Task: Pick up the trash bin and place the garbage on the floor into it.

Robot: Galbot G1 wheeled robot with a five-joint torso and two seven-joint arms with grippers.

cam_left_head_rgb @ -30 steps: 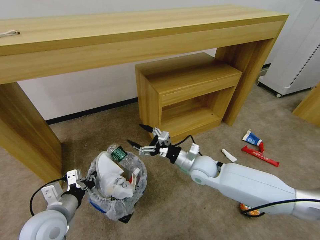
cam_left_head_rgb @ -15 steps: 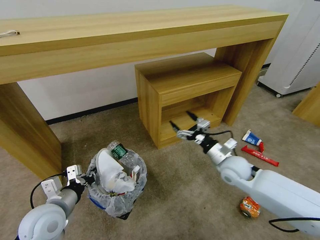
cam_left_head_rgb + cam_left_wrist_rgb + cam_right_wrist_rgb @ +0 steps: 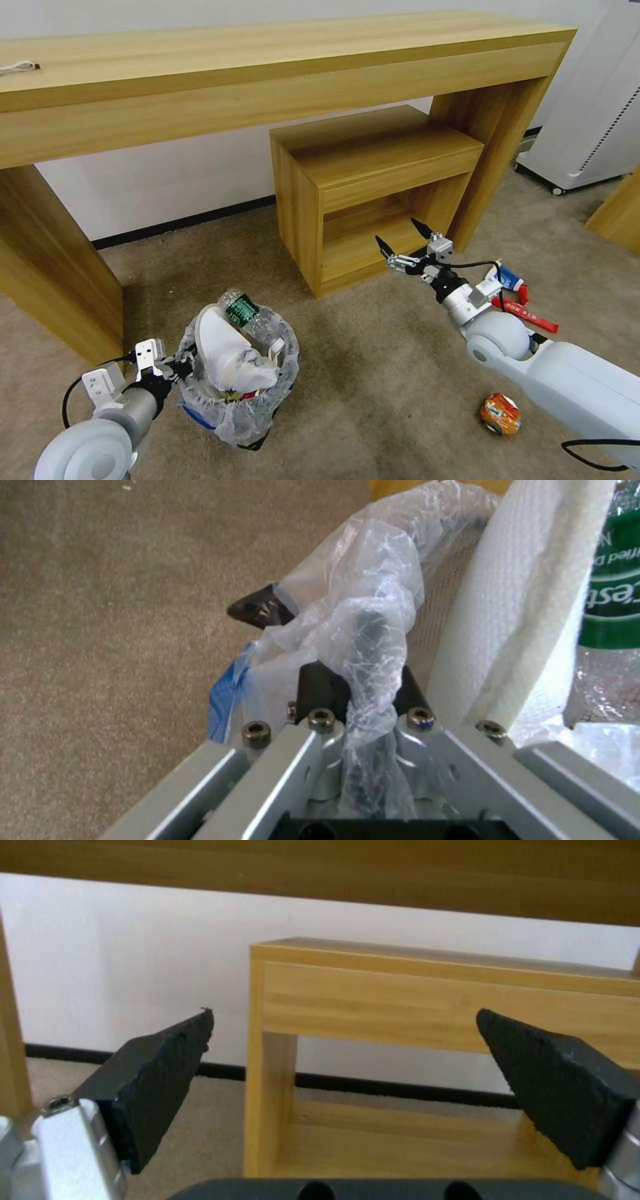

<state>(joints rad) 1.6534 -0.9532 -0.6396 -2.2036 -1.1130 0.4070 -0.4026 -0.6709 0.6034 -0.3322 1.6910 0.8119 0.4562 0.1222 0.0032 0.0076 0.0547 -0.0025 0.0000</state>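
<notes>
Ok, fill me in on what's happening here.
The left gripper is clamped on the rim of the trash bin, which already holds a slipper and a bottle. The right gripper hangs open and empty in front of the small wooden shelf. A red wrapper, a carton and a crumpled orange wrapper lie on the floor.

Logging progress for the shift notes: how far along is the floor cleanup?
Partly done: the trash bin, gripped at its rim by the left gripper, already holds a white slipper and a bottle. The right gripper hangs open and empty. Left on the floor: a red wrapper, carton and crumpled orange wrapper.
</notes>
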